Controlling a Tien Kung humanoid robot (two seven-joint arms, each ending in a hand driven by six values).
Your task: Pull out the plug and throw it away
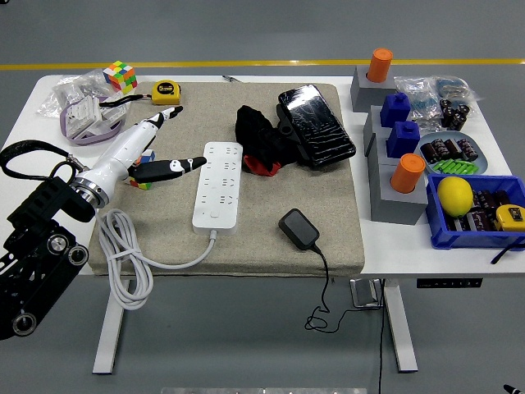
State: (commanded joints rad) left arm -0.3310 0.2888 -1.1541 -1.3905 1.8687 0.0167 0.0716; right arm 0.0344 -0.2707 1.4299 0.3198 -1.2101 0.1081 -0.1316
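A white power strip (219, 185) lies on the beige mat (271, 230), with nothing plugged into it. Its white cable (123, 263) loops off the mat's front left corner. A black plug adapter (299, 227) lies loose on the mat near its front edge, right of the strip, and its thin black cord (324, 287) hangs over the table edge. My left hand (156, 148) is open, white with black fingertips, spread just left of the strip and holding nothing. The right arm is out of view.
A black pouch (316, 125) and a black-and-red cloth (258, 144) lie at the mat's back. A Rubik's cube (120, 76), a yellow tape measure (167, 91) and bagged parts (82, 111) sit back left. Grey blocks with orange and blue pegs (395, 156) and a blue bin (476, 212) stand right.
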